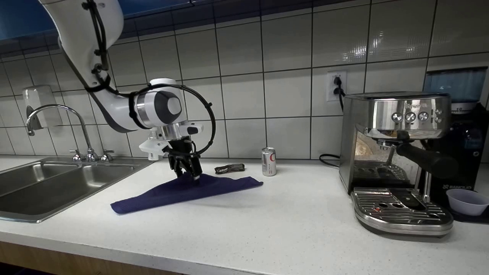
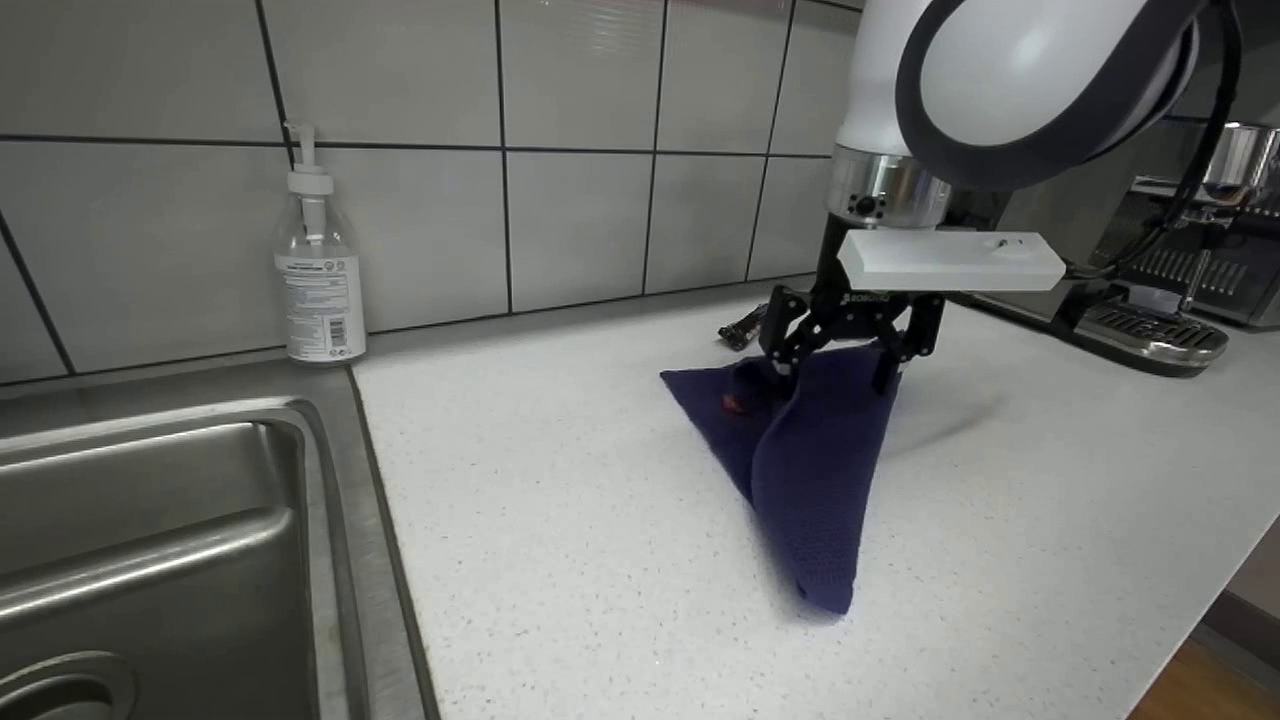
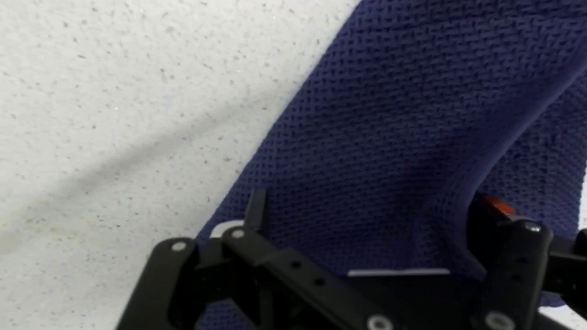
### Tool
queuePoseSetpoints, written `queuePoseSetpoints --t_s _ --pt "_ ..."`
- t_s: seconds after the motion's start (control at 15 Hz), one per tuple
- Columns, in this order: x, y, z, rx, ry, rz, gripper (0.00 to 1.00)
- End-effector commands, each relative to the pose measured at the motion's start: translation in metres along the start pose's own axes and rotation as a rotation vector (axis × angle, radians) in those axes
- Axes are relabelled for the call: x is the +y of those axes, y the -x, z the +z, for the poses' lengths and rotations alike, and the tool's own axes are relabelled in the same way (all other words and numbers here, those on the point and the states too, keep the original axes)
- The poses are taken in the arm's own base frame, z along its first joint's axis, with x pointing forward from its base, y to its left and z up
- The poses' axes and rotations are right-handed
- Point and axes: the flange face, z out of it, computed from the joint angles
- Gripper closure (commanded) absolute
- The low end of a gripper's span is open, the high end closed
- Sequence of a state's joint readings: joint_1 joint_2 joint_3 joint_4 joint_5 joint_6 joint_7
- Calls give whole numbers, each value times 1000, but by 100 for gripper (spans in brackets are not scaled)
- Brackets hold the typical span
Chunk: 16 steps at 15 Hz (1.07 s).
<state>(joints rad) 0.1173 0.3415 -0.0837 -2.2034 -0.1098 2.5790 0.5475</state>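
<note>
A dark purple woven cloth lies folded on the white counter. It rises into a ridge under my gripper, which points down at it. In the wrist view the gripper is open, its fingers far apart with the cloth spread below and between them. A raised fold of the cloth bends against the right-hand finger. Whether the left-hand finger touches the fabric I cannot tell. A small red-orange patch shows beside the right-hand finger. It appears as a reddish spot on the cloth in an exterior view.
Behind the cloth lie a dark crumpled wrapper and an upright silver can. A steel sink with a faucet is at one side, with a pump bottle by its rim. An espresso machine stands opposite, before the tiled wall.
</note>
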Motion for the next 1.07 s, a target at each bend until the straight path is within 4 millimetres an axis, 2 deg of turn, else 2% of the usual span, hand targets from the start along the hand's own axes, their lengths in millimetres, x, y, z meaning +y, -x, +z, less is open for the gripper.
queuePoseSetpoints --t_s 0.0,0.33,1.0 --pt "25 2 -7 -21 -9 19 0" --pt "33 0 -9 -21 -16 30 0" --pt "7 5 -31 -5 -65 -18 0"
